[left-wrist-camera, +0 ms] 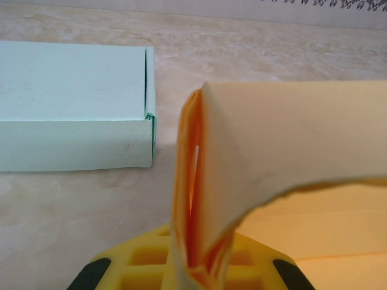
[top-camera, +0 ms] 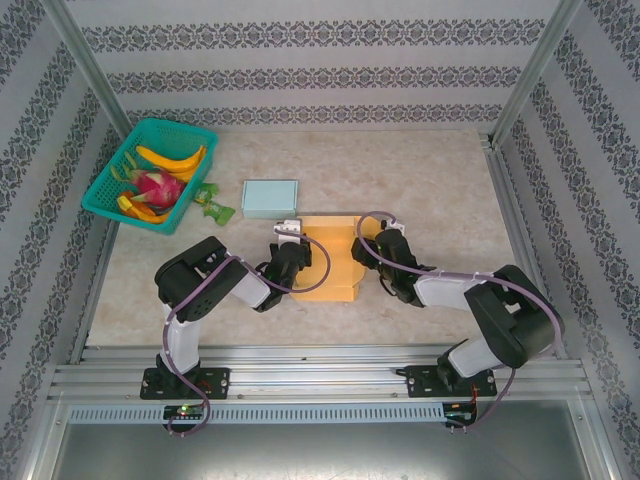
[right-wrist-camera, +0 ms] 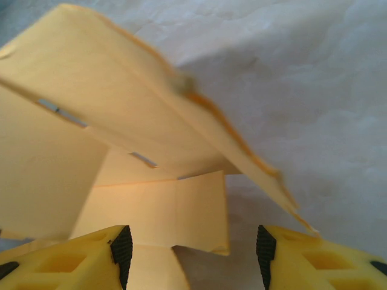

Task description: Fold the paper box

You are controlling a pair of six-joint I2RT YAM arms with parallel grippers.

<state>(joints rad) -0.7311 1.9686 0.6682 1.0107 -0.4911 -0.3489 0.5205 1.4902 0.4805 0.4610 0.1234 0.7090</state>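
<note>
The orange paper box (top-camera: 335, 258) lies partly unfolded at the table's middle, between the two arms. My left gripper (top-camera: 291, 252) is at its left edge, shut on a doubled-up orange flap (left-wrist-camera: 272, 139) that stands upright out of the left gripper (left-wrist-camera: 193, 266) and curls to the right. My right gripper (top-camera: 377, 252) is at the box's right side. In the right wrist view the right gripper (right-wrist-camera: 190, 248) is open, its black pads (right-wrist-camera: 123, 248) wide apart, with a flat inner panel (right-wrist-camera: 175, 211) just ahead and a raised side wall (right-wrist-camera: 151, 103) slanting above.
A closed pale teal box (top-camera: 270, 197) (left-wrist-camera: 72, 109) sits just behind the orange one, close to the left gripper. A green basket (top-camera: 105, 200) of bananas and a dragon fruit stands at the back left, with a green wrapper (top-camera: 212, 205) beside it. Metal rails border the table.
</note>
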